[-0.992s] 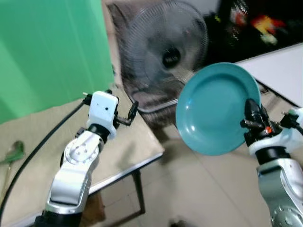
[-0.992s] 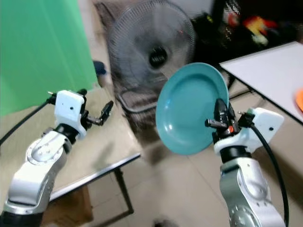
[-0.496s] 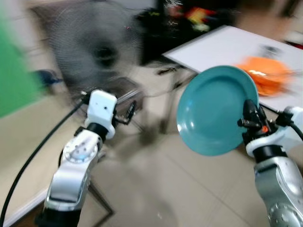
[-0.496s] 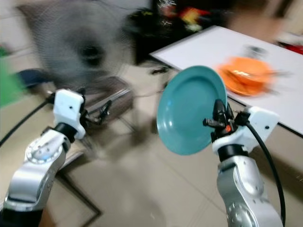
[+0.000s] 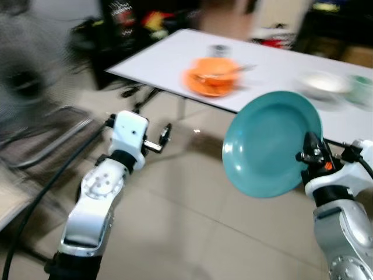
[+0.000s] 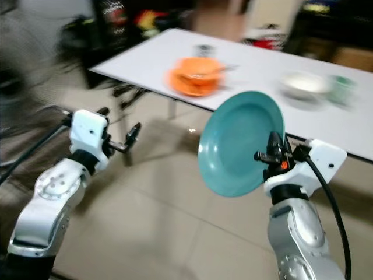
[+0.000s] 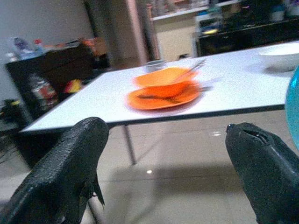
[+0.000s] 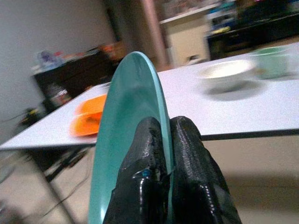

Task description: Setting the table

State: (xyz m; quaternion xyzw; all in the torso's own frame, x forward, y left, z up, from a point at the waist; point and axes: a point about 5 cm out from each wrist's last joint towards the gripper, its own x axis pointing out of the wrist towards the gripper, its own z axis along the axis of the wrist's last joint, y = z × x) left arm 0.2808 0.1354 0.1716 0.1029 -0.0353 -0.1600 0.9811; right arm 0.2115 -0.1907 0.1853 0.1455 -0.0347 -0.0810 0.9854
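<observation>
In the left eye view, blurred throughout, the right gripper point(image 5: 313, 153) at the right edge of the frame pinches the rim of a teal plate point(image 5: 271, 144), which stands nearly on edge, its face toward the camera, in the air over the tiled floor point(image 5: 186, 221) and in front of the near edge of a white table point(image 5: 274, 70) that crosses the upper half. On the table an orange plate with an orange bowl point(image 5: 213, 76) sits at upper centre, a white bowl point(image 5: 319, 83) to the upper right and a pale green cup point(image 5: 361, 88) at the right edge. The left gripper point(image 5: 165, 135) is raised left of centre with its fingers spread and nothing between them. The right eye view shows the same layout, with the teal plate at centre right. In the left wrist view the two black fingers point(image 7: 65, 177) sit wide apart at the lower corners, framing the orange dishes in the middle of the frame. In the right wrist view the fingers point(image 8: 145, 182) are clamped on either side of the teal plate's edge at lower centre, the white bowl and the cup behind at upper right.
</observation>
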